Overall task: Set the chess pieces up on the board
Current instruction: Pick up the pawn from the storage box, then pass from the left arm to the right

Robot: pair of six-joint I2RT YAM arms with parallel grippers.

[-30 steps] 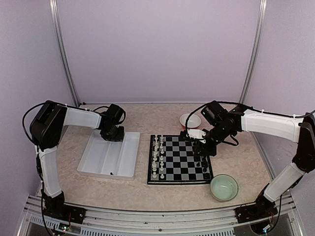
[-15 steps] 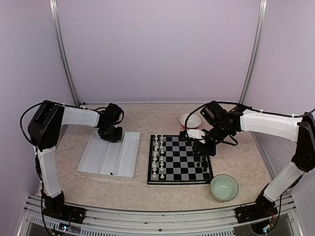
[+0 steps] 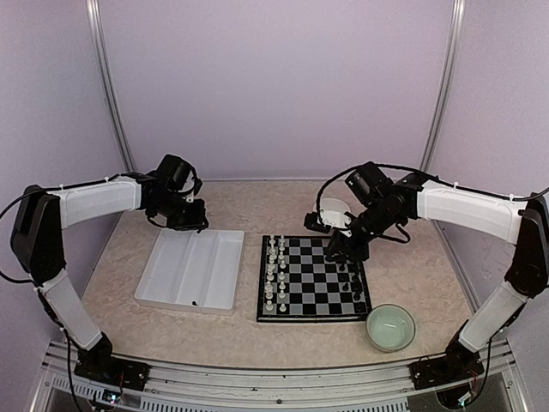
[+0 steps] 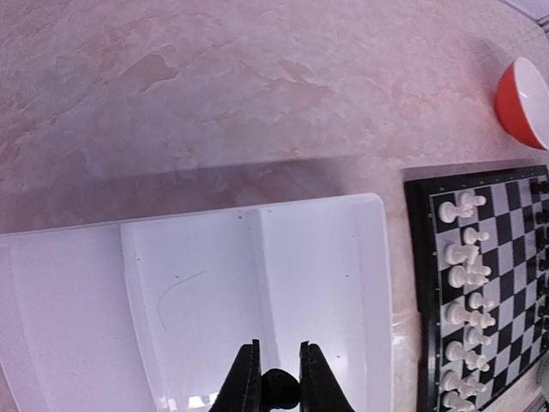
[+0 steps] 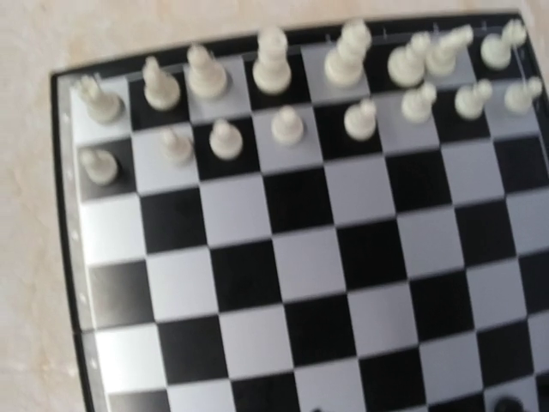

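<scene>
Over the table in the top view, we see the board lying between a white tray and a green bowl. A red bowl stands just behind the board. The white pieces fill two columns along the board's left edge, and a few black pieces stand near its right edge. The left gripper hangs beyond the tray's far edge. The right gripper hovers over the board's far right corner; from here we cannot tell whether its claw is spread or closed.

In the left wrist view, we find the fingers drawn close and pinching a small black piece above the tray, well apart from the board.

In the right wrist view, we see only blurred squares and the white rows. The fingers are not shown, so the claw's state is unknown to us.

We judge these figures to be very light, hard and slick, with narrow bases, so they should tip at a nudge. We would take one from above, around the body just under the head. We would squeeze gently so it does not squirt out, and keep clear of its close neighbours.
</scene>
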